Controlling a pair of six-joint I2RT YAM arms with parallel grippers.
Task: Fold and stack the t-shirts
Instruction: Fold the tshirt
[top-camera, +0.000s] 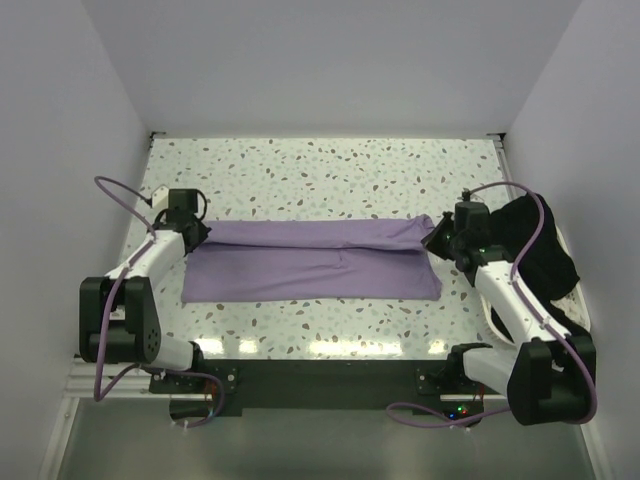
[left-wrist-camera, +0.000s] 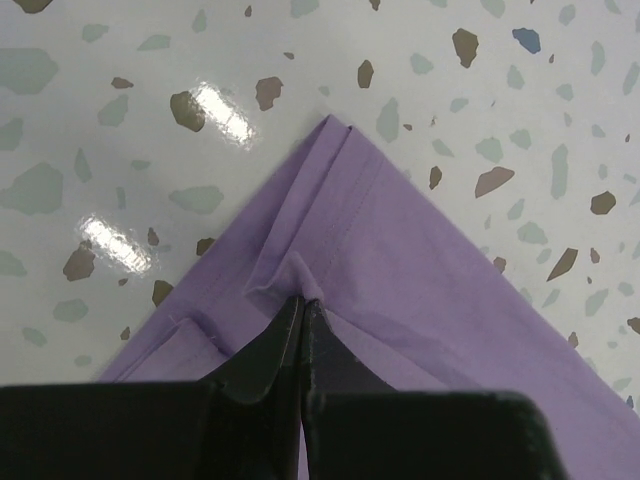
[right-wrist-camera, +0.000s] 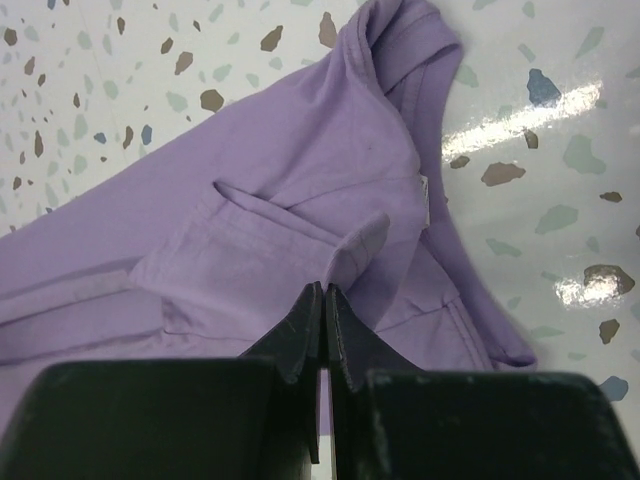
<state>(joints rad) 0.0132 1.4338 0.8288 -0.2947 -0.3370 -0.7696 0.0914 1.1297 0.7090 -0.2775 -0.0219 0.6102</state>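
The lavender t-shirt (top-camera: 310, 262) lies flat across the middle of the tabletop (top-camera: 320, 170) as a long band running from the left side to the right, and it looks doubled over along its length. The left jaws are shut tight on a small ridge of cloth just inside the shirt's far left corner (left-wrist-camera: 335, 125). The right jaws are likewise closed, nipping a raised fold (right-wrist-camera: 355, 245) at the rumpled right end. Pinching both ends at once probably lets the two arms lift one long edge evenly and carry it over for the next fold without the fabric sagging or twisting. The black t-shirt (top-camera: 545, 250) sits heaped at the right edge of the tabletop, partly behind the right arm (top-camera: 505, 300), well clear of the fold and apparently waiting its turn
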